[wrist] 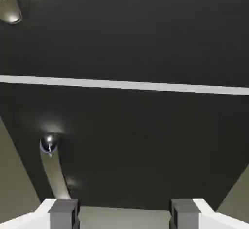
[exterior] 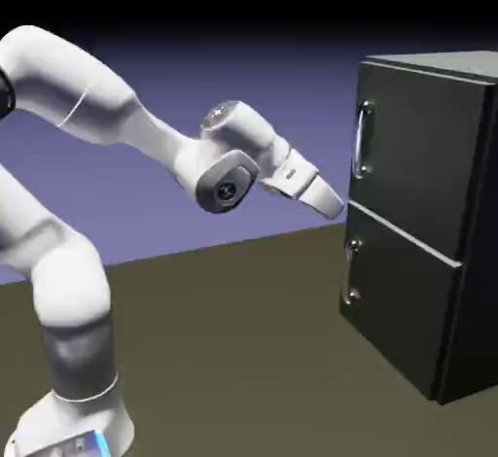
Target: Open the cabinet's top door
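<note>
Matte black cabinet (exterior: 428,222) stood at the right of the exterior view on the olive-brown table (exterior: 233,348), both doors shut flush. Top door (exterior: 413,154) carried a long silver vertical handle (exterior: 362,139) near its left edge; lower door (exterior: 394,299) carried a shorter handle (exterior: 352,272) below it, with a pale seam running between the two panels. White arm (exterior: 117,124) reached from the left toward the cabinet, wrist angled downward to the right. Gripper (exterior: 336,204) hung just short of the cabinet front, about level with the seam, below the long handle and apart from it. Seen through the hand view: black panels filling the frame, seam (wrist: 124,85) crossing as a light line, lower handle (wrist: 52,167) curving at lower left, tip of the upper handle (wrist: 9,11) at the top left corner. Fingers (wrist: 63,214) spread apart, nothing between them, touching nothing.
</note>
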